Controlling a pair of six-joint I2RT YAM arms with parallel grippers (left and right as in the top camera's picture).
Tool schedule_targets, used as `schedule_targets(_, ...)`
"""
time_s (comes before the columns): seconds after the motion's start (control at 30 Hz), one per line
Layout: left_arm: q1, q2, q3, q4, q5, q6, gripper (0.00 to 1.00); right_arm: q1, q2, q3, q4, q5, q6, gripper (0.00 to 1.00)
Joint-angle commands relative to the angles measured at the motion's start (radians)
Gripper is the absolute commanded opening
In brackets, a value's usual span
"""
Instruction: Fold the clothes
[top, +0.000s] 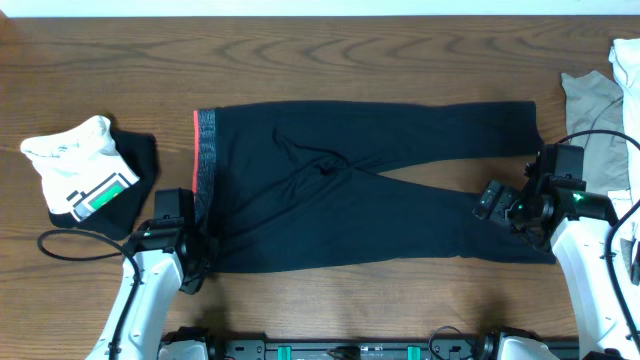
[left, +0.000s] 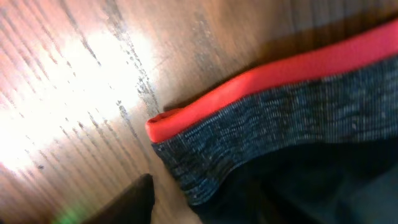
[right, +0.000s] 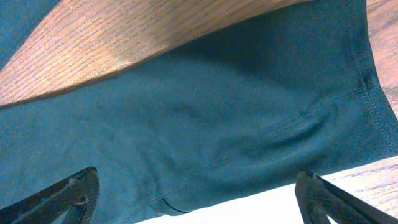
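The left gripper (top: 200, 262) sat at the near end of the grey-and-red waistband (left: 280, 118). That corner lay just ahead of one dark fingertip (left: 134, 199), but the jaws had not yet closed on it. The right gripper (top: 488, 205) hovered with its jaws spread wide, the near leg's cuff end lying between its fingers (right: 62, 199). The black pants (top: 330, 210) lay flat on the wooden table (top: 100, 70), their long axis running from one gripper across to the other, each arm nearest its own end. The fold likely meant carrying the near edge away from both grippers. Farther out, a white green-patched top (top: 80, 165) lay outboard of the left gripper, and a beige top (top: 590, 105) beyond the right.
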Motion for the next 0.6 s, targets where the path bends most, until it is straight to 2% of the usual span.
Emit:
schedule_targets(0.0,0.005,-0.009,-0.005,0.012,0.000,-0.008,0.33,0.013,-0.004,-0.006,0.000,-0.008,-0.005,0.99)
schedule_targets(0.07,0.005,-0.009,-0.005,0.014,0.000,-0.008,0.29,0.013,-0.004,-0.006,-0.002,-0.008,-0.005,0.99)
schedule_targets(0.27,0.005,-0.009,-0.005,0.005,0.000,-0.008,0.29,0.013,-0.004,-0.006,-0.009,-0.008,-0.005,0.99)
schedule_targets(0.37,0.005,-0.009,-0.005,-0.017,0.008,-0.008,0.37,0.013,-0.004,-0.006,-0.010,-0.008,-0.005,0.99)
schedule_targets(0.57,0.005,-0.005,-0.038,0.013,0.011,-0.008,0.44,0.013,-0.004,-0.006,-0.009,-0.008,-0.005,0.99)
